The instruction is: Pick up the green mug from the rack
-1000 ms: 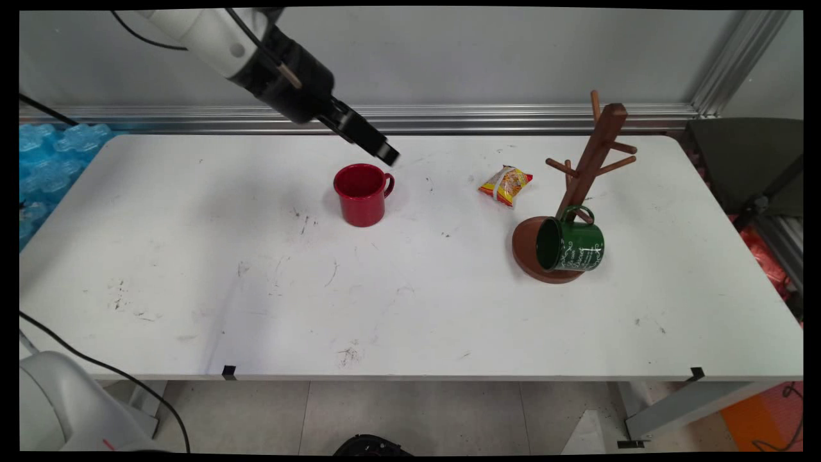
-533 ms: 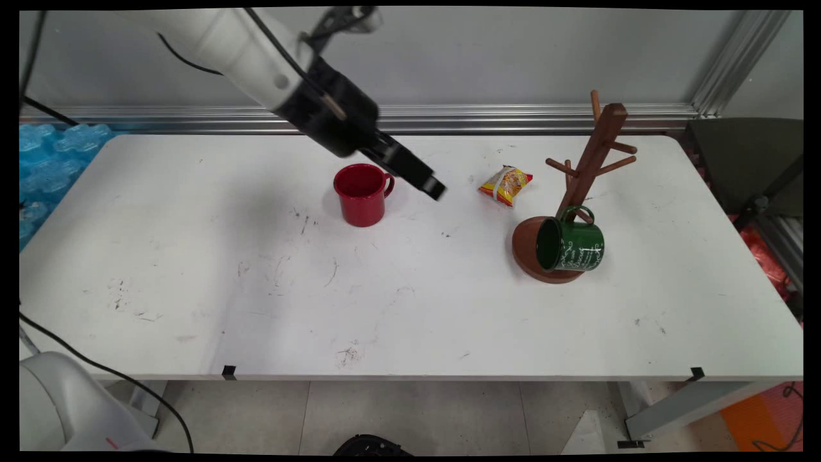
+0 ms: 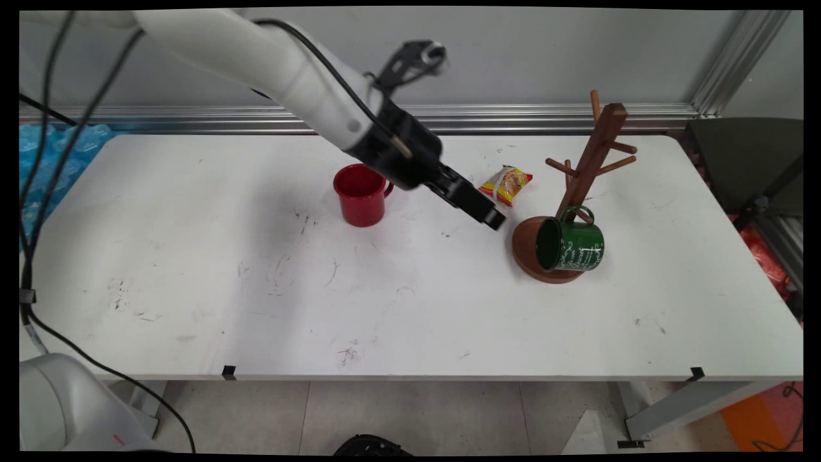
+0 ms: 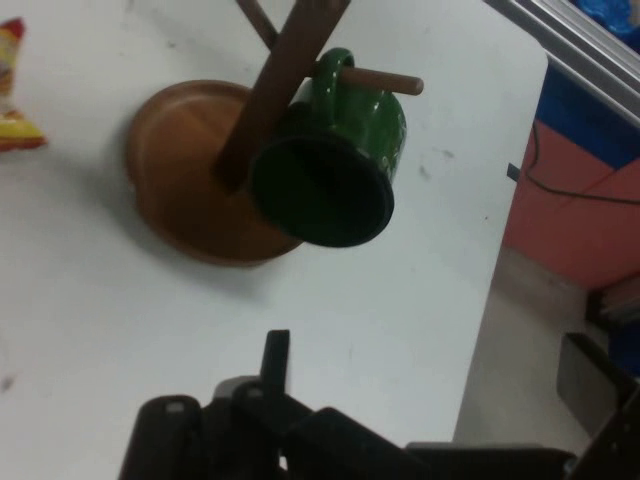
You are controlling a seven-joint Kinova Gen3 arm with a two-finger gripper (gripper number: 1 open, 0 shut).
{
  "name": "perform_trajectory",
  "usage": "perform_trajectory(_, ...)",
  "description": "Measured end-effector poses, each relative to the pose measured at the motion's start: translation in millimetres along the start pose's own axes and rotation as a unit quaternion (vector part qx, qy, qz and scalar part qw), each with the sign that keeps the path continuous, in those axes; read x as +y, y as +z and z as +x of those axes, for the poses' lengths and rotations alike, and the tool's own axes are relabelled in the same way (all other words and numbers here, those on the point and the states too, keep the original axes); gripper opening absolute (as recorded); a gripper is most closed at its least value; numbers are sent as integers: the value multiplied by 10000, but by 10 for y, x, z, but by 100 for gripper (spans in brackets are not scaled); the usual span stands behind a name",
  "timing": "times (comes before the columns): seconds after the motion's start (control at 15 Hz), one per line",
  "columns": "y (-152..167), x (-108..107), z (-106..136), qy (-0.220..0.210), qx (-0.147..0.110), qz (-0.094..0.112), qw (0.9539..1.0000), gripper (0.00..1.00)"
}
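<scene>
My gripper [image 3: 494, 221] hangs well above the white table [image 3: 410, 308], wide open and holding nothing. It sits between a red mug [image 3: 361, 192] on its left and a wooden mug tree [image 3: 593, 154] on its right, just short of the tree's round base [image 3: 526, 250]. A green mug [image 3: 571, 245] hangs by its handle from a low peg, mouth turned toward me. The hand view shows my gripper [image 4: 277, 350] pointing at the green mug [image 4: 340, 160] and the base [image 4: 190, 180]. Just behind my gripper lies a yellow and red snack packet [image 3: 506, 184], seen at the hand view's left edge as packet [image 4: 12, 90].
Blue wrapped packs [image 3: 38, 167] lie off the table's left end. A dark grey object [image 3: 744, 160] stands beyond the right end. The table's front edge drops to the floor in front of the mug tree. A metal rail [image 3: 513, 119] runs along the back.
My arm has swung right and toward the near side, carrying the gripper from behind the red mug, past its handle, to just left of the mug tree's base. Nothing on the table moved.
</scene>
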Motion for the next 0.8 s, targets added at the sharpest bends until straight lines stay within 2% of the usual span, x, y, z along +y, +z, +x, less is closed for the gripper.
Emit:
perform_trajectory(0.27, 361, -18, 5, 44, 83, -132, 9999, 100)
perform_trajectory(0.8, 982, -101, 17, -47, 231, -248, 9994, 100)
